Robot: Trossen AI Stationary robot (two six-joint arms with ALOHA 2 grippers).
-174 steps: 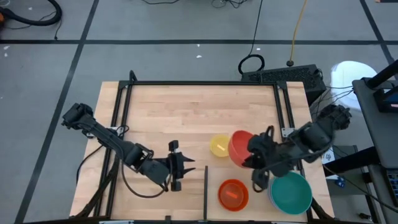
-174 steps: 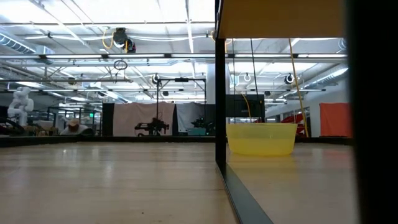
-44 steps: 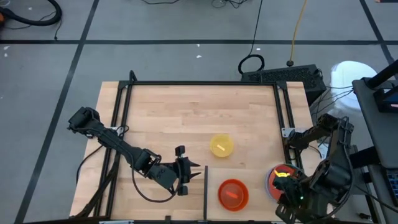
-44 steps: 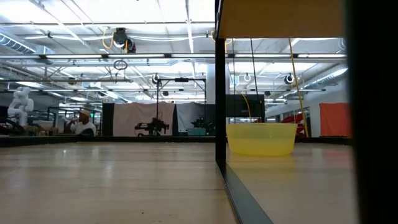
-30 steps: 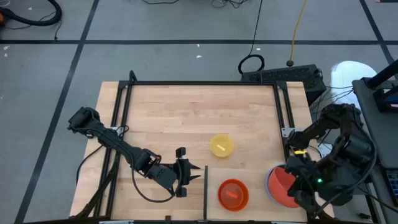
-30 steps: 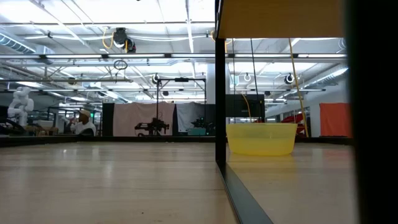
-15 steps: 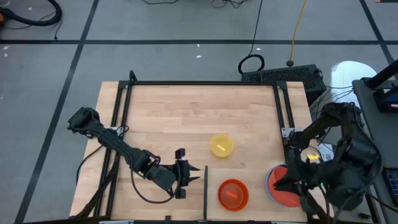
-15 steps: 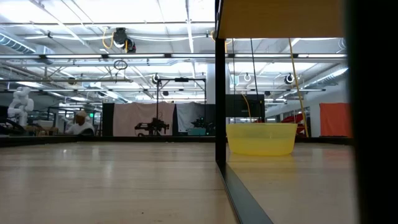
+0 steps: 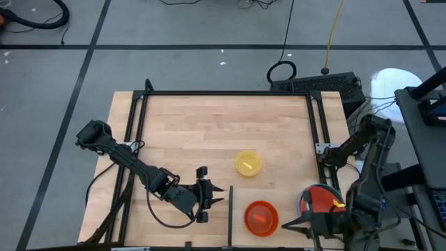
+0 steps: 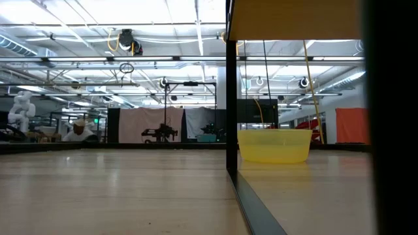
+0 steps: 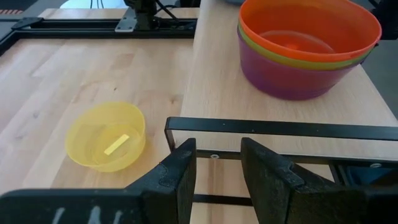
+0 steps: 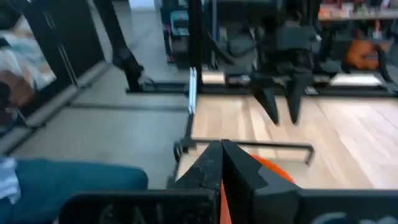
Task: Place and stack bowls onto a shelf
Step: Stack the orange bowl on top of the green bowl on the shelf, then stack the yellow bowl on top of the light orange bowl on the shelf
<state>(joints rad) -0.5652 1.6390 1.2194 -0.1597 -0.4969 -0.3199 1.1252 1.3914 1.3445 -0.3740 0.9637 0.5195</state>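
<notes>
— Two stacks sit on the shelf (image 11: pixel 217 74). Where's the yellow bowl (image 9: pixel 248 162)?

— Off the shelf, on the table, ahead of the left gripper (image 9: pixel 207 197), whose fingers stand slightly parted, empty. The right gripper (image 12: pixel 222 163) is pinched closed.

— How should it be held?

— Probably light, stiff, slick plastic; pinch the rim. Open table surrounds it; mind the shelf's dark edge.

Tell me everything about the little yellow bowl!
The yellow bowl is small, round and see-through-looking plastic, sitting upright and empty on the wooden table. A pale yellow strip shows at the middle of its bottom. It stands alone, apart from the stacked bowls on the shelf, and no gripper touches it.
</notes>
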